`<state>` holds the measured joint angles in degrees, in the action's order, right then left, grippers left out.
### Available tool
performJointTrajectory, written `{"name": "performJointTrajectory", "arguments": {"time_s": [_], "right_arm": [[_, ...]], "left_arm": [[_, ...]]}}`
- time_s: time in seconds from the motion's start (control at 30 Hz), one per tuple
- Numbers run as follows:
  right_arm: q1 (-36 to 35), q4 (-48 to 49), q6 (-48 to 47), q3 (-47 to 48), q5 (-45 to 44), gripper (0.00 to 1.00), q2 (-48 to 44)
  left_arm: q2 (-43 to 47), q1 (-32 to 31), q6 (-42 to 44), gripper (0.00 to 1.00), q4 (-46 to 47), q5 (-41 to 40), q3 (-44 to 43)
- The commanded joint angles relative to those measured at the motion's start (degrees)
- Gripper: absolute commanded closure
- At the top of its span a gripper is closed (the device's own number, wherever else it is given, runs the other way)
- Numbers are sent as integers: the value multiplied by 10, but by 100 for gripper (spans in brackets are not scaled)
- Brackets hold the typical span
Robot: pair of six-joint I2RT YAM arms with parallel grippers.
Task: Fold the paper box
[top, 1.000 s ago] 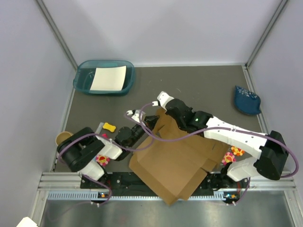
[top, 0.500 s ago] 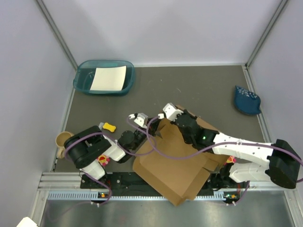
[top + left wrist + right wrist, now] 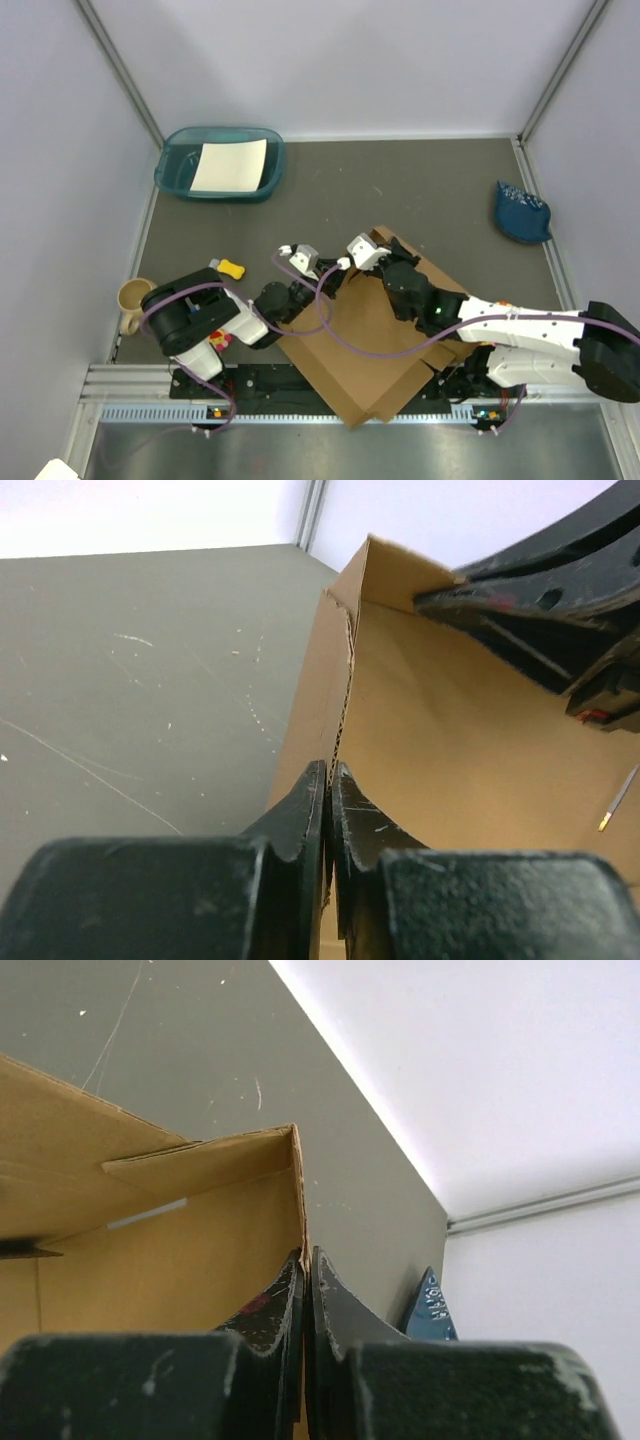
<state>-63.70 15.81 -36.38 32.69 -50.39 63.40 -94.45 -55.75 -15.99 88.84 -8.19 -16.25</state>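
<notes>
Lying at the near middle of the table (image 3: 400, 190), between the two arms, the paper box (image 3: 370, 350) is seen as a partly folded sheet of brown cardboard, with its near corner reaching over the rail at the front edge. A wall along its far left side is raised, and it is gripped at one end. The left gripper (image 3: 328, 778) is closed almost fully, and the thin edge of that raised wall is pinched between its fingers. The right gripper (image 3: 306, 1260) is clamped tight on the cardboard at an upright corner, where a short flap is bent inward. A teal tray (image 3: 172, 172) with a white sheet (image 3: 230, 165) inside it is placed at the far left corner, well apart from the box. A tan cup (image 3: 132, 296) and a small yellow piece (image 3: 231, 268) are found near the left arm, and a dark blue object (image 3: 520, 212) is set against the right edge.
</notes>
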Motion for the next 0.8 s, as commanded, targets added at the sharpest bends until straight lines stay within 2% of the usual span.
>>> {"name": "performJointTrajectory", "arguments": {"time_s": [0.0, 0.23, 0.57, 0.77], "right_arm": [[-20, 104, -72, 14, 15, 100, 15], [-19, 131, -141, 29, 30, 100, 38], [-20, 57, -107, 0, 14, 100, 41], [-22, 28, -70, -11, 9, 100, 46]], "left_arm": [[-49, -6, -26, 92, 68, 12, 4], [-86, -1, -29, 89, 69, -8, -33], [-70, 27, -42, 80, 69, -24, -14], [-49, 49, -55, 77, 69, -4, -4]]}}
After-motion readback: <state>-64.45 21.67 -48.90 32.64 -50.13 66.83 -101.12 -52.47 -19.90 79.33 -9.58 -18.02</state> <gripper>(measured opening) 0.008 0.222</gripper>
